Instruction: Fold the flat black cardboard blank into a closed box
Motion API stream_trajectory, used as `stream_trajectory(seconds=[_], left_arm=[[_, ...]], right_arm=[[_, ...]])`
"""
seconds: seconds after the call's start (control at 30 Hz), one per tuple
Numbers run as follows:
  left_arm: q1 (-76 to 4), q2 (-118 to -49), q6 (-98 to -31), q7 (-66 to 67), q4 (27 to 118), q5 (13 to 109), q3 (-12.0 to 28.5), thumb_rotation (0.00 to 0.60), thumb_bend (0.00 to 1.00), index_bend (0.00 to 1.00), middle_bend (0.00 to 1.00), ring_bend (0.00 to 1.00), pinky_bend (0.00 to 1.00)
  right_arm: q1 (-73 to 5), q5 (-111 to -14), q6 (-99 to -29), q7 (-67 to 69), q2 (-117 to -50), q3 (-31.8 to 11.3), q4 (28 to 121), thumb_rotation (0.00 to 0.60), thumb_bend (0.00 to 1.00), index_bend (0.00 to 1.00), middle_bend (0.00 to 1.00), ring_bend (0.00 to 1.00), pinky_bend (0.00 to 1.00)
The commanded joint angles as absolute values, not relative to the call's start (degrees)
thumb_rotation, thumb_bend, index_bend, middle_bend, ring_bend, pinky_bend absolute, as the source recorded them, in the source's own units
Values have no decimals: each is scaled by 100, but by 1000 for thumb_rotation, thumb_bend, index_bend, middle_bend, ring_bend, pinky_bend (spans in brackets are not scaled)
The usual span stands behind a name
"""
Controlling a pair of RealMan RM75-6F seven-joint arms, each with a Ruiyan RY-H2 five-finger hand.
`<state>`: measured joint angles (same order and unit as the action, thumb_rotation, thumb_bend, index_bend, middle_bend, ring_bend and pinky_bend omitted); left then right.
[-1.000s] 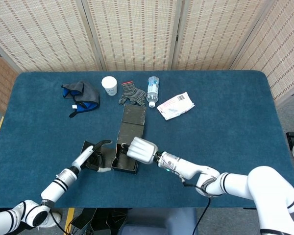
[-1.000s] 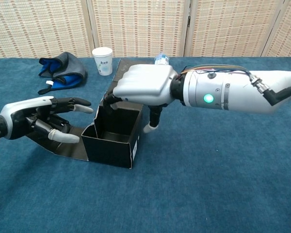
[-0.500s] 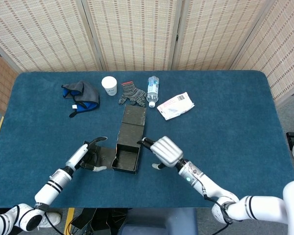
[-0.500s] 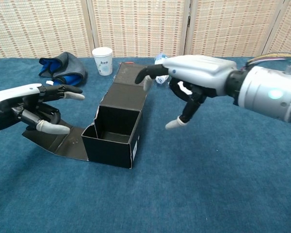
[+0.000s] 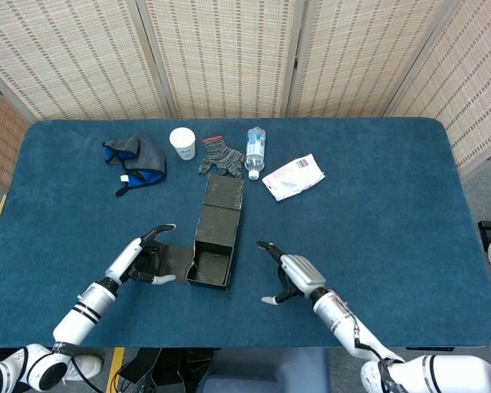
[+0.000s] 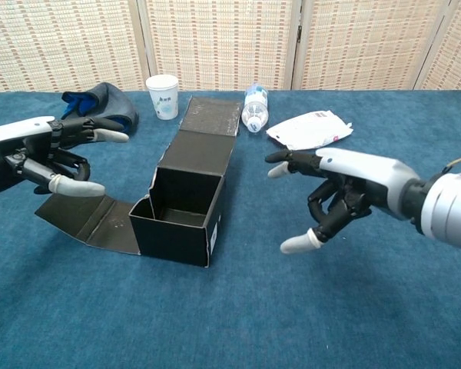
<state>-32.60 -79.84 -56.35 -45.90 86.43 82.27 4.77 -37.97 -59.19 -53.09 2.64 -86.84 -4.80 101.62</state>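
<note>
Mid-table, the black box (image 6: 186, 207) sits half-formed: tub up, lid panel (image 6: 209, 117) flat behind, side flap (image 6: 84, 217) splayed left. Both hands clear w/ fingers apart, holding nothing (left hand (image 6: 38, 154) over the flap, right hand (image 6: 346, 192) off to the right). Next, imo: tuck flap in, then fold lid over.

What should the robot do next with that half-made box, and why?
Probably bring the left robot hand down to fold up the side flap, which lies flat on the table while the box stands open. Both robot hands hover empty; the right is apart.
</note>
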Motion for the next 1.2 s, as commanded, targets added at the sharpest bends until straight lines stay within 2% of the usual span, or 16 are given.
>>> stream_trajectory(seconds=[0.03,0.37,0.73,1.0,1.07,1.17,1.2], left_arm=[[-3244,-7962,-5673,-4620,8685,8254,482,600,95,122,124,629,887],[-3170,-7909,-5857,-4791,8663,8359,484,600,95,122,124,629,887],[-3134,-7879,-5918,-4965,8578,8385,484,600,95,122,124,629,888],[-3124,-7858,-5950,-5101,8526,8411,487,600,95,122,124,629,888],[-3111,-7859,-5973,-5137,8507,8411,489,600,95,122,124,629,888],[-3090,-7856,-6006,-5184,8467,8402,495,600,95,122,124,630,887],[-3076,-7853,-6031,-5202,8450,8393,505,600,95,122,124,630,888]], right_arm=[[-3771,-5734,-5154,411,-9034,-553,9907,600,0,0,66,729,1000],[-3863,-5624,-5077,489,-9981,-891,9019,600,0,0,66,730,1000],[-4056,-5636,-4824,569,-10561,-1209,8323,600,0,0,73,729,1000],[-4175,-5687,-4740,576,-10985,-1341,7864,600,5,0,128,730,1000],[-4177,-5730,-4779,591,-11094,-1362,7744,600,57,10,170,731,1000],[-4171,-5857,-4873,659,-11259,-1409,7546,600,209,93,233,751,1000],[-4168,-5906,-4882,708,-11295,-1429,7487,600,232,109,245,757,1000]])
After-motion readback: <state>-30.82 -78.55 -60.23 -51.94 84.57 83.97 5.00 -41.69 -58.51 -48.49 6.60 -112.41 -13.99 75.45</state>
